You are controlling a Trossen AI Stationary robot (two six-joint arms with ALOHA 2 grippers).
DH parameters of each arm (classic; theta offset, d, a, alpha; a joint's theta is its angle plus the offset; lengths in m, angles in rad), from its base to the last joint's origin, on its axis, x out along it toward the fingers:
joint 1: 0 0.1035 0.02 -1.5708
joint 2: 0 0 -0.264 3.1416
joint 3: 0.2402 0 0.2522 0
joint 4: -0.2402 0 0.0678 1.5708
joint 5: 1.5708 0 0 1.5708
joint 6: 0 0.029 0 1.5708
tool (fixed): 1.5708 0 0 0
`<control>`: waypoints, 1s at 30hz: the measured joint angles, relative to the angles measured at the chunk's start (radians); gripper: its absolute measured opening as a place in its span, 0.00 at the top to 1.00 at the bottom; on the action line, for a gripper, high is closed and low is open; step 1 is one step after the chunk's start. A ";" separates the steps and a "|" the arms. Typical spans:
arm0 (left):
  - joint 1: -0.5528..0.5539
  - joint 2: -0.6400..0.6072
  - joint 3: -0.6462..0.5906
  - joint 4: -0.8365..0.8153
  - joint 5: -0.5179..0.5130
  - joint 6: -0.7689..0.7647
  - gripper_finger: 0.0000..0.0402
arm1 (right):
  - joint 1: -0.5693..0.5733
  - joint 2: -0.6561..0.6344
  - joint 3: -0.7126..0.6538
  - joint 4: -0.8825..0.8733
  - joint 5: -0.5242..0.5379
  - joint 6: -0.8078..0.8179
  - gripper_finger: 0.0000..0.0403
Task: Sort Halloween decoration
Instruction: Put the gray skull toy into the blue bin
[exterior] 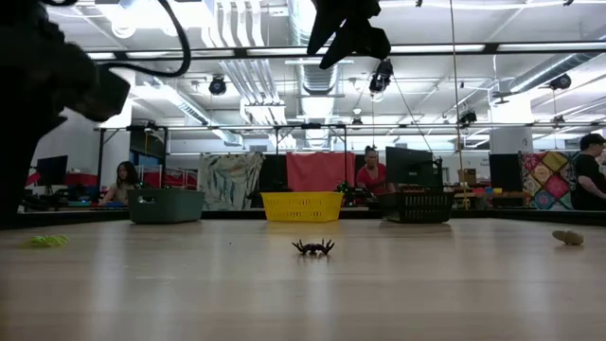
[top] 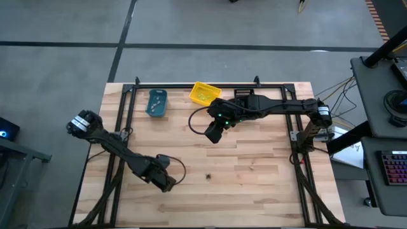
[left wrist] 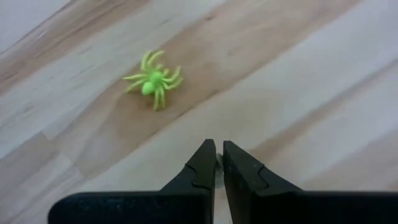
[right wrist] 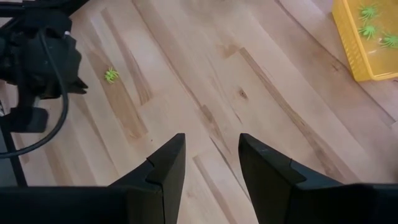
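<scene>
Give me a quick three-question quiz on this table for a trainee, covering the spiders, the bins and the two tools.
1. True or false: the left tool is clamped around the green spider.
2. Which bin holds several green spiders? A: teal. B: the yellow bin. C: black.
3. Fill in: the right tool, hovering above the wood, has its jaws ____.

Key
1. False. The left tool is shut, and the spider lies apart from it on the table.
2. B.
3. Open.
</scene>
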 joint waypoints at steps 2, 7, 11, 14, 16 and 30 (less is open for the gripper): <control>0.000 -0.013 0.015 -0.012 0.000 0.018 1.00 | 0.000 0.000 0.000 0.000 0.000 -0.002 0.65; 0.000 -0.053 0.029 -0.020 -0.002 0.040 1.00 | 0.000 0.000 0.000 0.000 0.000 -0.012 0.64; 0.001 -0.075 0.029 -0.042 -0.012 0.040 1.00 | 0.000 0.000 0.000 0.000 0.000 -0.022 0.65; 0.001 -0.079 0.029 -0.065 -0.033 0.041 1.00 | 0.000 0.000 0.000 0.000 0.000 -0.026 0.65; 0.002 -0.079 0.027 -0.075 -0.035 0.050 1.00 | 0.000 0.000 0.000 0.000 0.000 -0.028 0.65; 0.015 -0.098 0.001 -0.058 -0.033 0.086 1.00 | 0.000 0.000 0.000 0.000 0.000 -0.043 0.64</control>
